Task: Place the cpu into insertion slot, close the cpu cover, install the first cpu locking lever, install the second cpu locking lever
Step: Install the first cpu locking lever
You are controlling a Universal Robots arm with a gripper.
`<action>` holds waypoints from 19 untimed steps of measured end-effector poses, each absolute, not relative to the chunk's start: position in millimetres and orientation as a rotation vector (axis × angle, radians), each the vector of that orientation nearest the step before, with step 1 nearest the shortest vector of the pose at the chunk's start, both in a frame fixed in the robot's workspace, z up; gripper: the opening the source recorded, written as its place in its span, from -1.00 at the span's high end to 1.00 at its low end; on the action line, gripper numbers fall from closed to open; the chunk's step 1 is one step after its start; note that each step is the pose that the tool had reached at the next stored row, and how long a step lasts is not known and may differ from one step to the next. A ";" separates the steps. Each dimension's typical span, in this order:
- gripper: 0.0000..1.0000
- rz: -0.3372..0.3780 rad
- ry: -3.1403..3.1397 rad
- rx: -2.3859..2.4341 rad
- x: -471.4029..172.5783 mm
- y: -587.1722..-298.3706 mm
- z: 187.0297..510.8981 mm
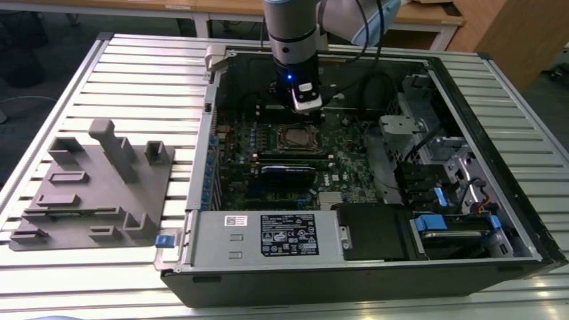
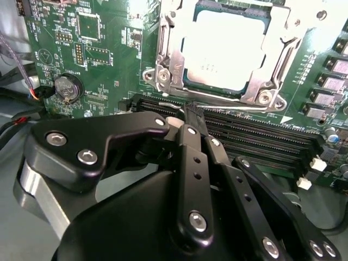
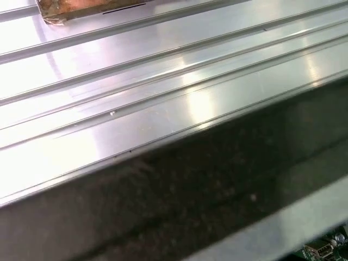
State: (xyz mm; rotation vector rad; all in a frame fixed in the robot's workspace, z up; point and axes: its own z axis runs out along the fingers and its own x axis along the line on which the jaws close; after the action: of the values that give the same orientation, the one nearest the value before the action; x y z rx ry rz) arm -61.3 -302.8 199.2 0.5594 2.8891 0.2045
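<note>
The gripper (image 2: pixel 193 117) has its fingers drawn together on nothing, just beside the cpu cover (image 2: pixel 168 65), which lies shut over the cpu (image 2: pixel 223 51) in its slot; lettering on the chip is unreadable; the edge of the view cuts off the levers.

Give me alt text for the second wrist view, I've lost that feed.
The cpu sits in its socket on the green motherboard with the silvery cpu cover closed around it. The black gripper, fingers shut and holding nothing, is beside the socket, over the long black memory slots.
</note>
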 end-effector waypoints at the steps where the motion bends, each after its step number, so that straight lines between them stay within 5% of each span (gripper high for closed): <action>1: 0.79 0.204 2.889 0.560 -61.2 -302.7 199.1; 19: 0.79 0.189 2.887 0.564 -59.2 -301.2 198.0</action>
State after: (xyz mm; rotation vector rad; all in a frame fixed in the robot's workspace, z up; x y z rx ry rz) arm -59.2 -301.2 198.0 0.5638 2.8870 0.1888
